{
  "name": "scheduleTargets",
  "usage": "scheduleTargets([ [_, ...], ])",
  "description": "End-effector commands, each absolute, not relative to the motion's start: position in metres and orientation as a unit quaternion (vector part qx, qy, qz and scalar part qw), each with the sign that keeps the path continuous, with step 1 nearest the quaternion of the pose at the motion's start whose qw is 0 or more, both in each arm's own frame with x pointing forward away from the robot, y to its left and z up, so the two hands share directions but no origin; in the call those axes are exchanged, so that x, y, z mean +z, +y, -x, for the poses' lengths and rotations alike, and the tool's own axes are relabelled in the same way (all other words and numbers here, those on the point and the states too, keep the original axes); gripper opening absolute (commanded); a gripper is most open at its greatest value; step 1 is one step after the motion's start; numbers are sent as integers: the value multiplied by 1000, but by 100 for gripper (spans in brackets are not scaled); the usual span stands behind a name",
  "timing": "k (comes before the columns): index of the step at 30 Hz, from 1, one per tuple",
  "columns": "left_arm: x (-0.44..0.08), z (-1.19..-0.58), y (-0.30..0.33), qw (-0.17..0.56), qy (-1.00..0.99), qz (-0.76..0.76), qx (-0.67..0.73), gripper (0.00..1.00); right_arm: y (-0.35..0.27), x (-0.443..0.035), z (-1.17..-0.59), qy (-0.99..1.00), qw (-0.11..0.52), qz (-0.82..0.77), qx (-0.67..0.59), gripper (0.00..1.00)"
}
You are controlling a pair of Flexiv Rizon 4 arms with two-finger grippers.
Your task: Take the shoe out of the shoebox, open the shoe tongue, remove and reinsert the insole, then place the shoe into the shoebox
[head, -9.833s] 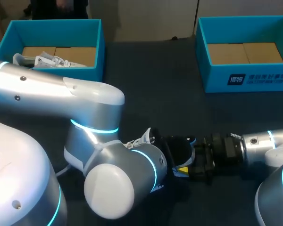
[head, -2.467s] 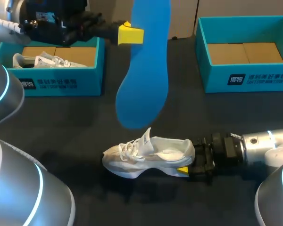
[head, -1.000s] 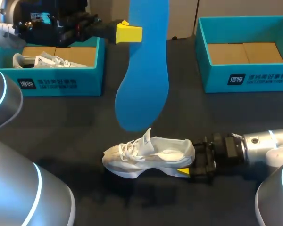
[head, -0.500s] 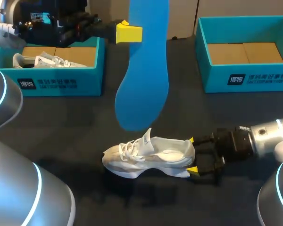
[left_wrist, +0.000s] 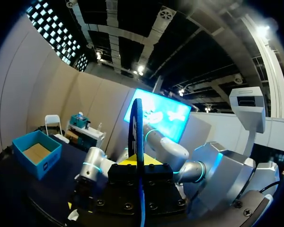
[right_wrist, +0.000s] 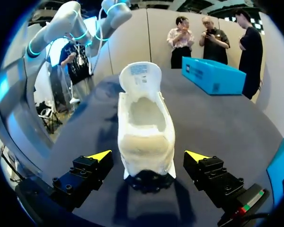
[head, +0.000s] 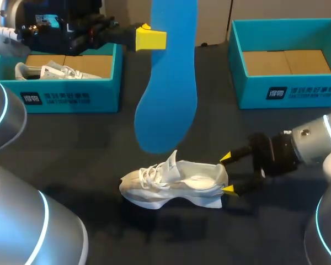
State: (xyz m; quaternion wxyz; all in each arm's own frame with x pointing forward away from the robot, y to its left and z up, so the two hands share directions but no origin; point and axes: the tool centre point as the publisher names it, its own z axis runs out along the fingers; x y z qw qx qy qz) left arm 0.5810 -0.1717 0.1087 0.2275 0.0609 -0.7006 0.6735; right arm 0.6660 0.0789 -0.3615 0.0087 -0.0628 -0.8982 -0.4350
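Observation:
A white shoe [head: 174,185] lies on its sole on the dark table, toe to the left and tongue pulled up. My right gripper [head: 227,174] is open just behind its heel. In the right wrist view the shoe [right_wrist: 144,123] points away from the gripper [right_wrist: 148,156], heel between the spread fingers, neither pad touching. My left gripper [head: 150,38] is raised above the table and shut on the upper part of a blue insole [head: 168,77], which hangs down over the shoe. In the left wrist view the insole [left_wrist: 136,137] stands edge-on between the fingers.
A teal shoebox [head: 66,99] at the back left holds another white shoe [head: 49,72]. A second teal shoebox [head: 287,91] at the back right shows only its cardboard bottom. Dark tabletop lies open between the boxes and the shoe.
My right gripper has drawn back to the right off the shoe's heel and lifted a little. The shoe has stayed put. The left arm has moved up with the insole.

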Motion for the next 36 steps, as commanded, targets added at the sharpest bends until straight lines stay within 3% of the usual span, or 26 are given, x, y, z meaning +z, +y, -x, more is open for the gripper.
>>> scheduleTargets([
  [1, 109, -581, -172, 227, -702, -62, 673, 0, 80, -342, -663, -947, 27, 62, -313, 100],
  [24, 109, -581, -172, 227, -702, -62, 673, 0, 105, -318, -666, -982, 91, 130, -104, 100],
  [36, 109, -581, -172, 227, -702, -62, 673, 0, 117, -308, -665, -985, 66, 151, -47, 100],
])
